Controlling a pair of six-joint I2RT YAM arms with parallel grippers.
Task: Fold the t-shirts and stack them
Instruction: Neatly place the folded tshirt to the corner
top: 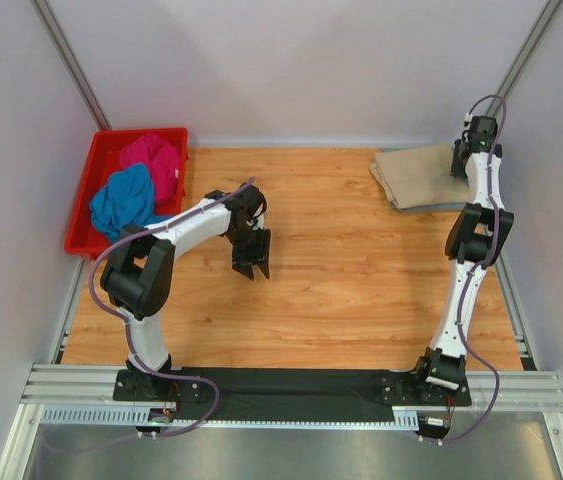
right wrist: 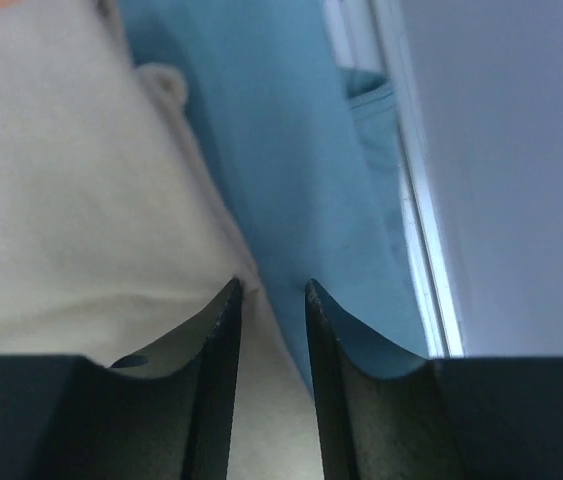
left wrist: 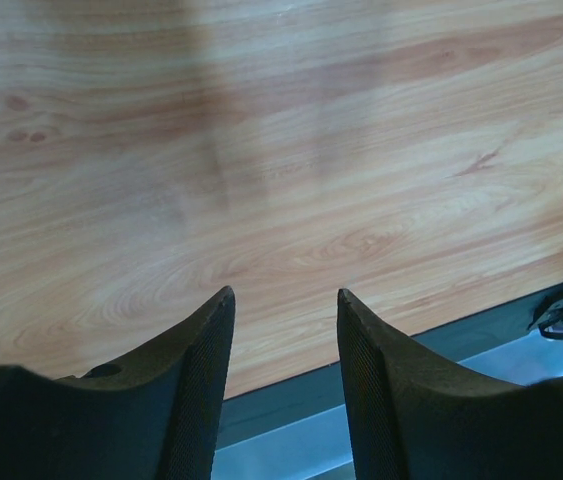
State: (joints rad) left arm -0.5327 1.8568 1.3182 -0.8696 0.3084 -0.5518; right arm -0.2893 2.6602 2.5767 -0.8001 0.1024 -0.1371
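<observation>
A folded beige t-shirt (top: 416,178) lies at the table's far right on a grey-blue t-shirt (top: 433,208), whose edge peeks out beneath. My right gripper (top: 461,160) hovers at the pile's right edge. In the right wrist view its jaws (right wrist: 271,290) stand a little apart, open, over the seam between beige cloth (right wrist: 71,200) and grey-blue cloth (right wrist: 281,150); nothing is pinched. A magenta t-shirt (top: 153,160) and a bright blue t-shirt (top: 123,200) lie crumpled in the bin. My left gripper (top: 251,262) (left wrist: 284,295) is open over bare wood, holding nothing.
The red plastic bin (top: 101,150) stands at the table's far left edge. A wall and a metal rail (right wrist: 411,200) run close beside the right-hand pile. The table's near edge and aluminium frame (left wrist: 381,400) show below the left fingers.
</observation>
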